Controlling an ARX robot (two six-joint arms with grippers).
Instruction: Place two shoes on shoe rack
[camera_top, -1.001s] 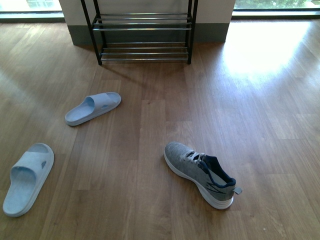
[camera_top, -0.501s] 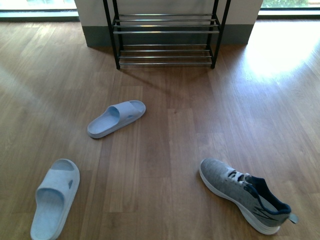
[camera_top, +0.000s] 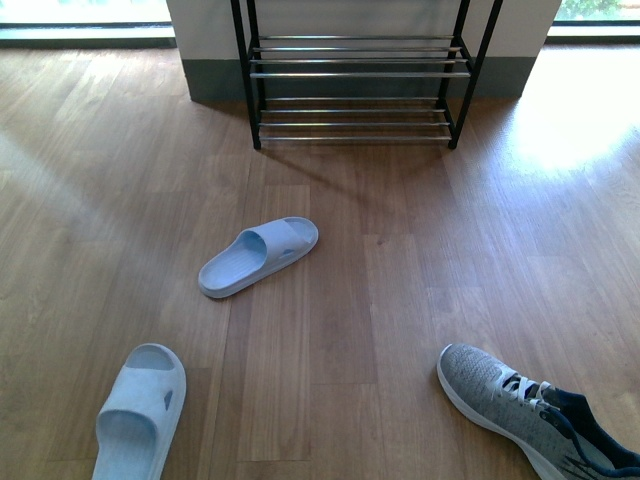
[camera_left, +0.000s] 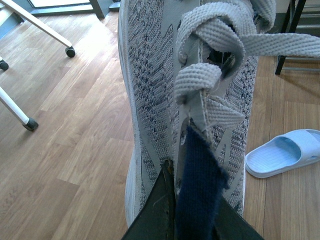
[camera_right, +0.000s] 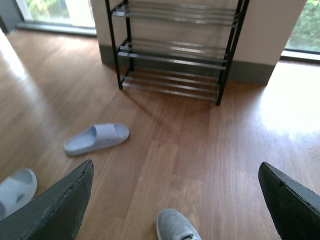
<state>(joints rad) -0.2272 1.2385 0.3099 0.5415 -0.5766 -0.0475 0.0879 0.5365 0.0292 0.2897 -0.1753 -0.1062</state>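
Observation:
In the left wrist view my left gripper (camera_left: 180, 220) is shut on the navy tongue of a grey knit sneaker (camera_left: 150, 85), held above the wooden floor. A second grey knit sneaker (camera_top: 530, 415) lies on the floor at the front view's lower right; its toe shows in the right wrist view (camera_right: 175, 227). My right gripper (camera_right: 175, 200) is open and empty above that toe. Two pale blue slides lie on the floor, one mid-floor (camera_top: 258, 256) and one at lower left (camera_top: 140, 412). The black shoe rack (camera_top: 355, 72) with chrome bars stands against the far wall.
White legs on castors (camera_left: 47, 32) stand on the floor in the left wrist view. A grey skirting and white wall (camera_top: 215, 50) back the rack. Bright sunlight falls on the floor at the far right (camera_top: 580, 120).
In the front view the rack, slides and floor sneaker have all shifted right and down the picture. The floor sneaker is now partly cut off at the lower right.

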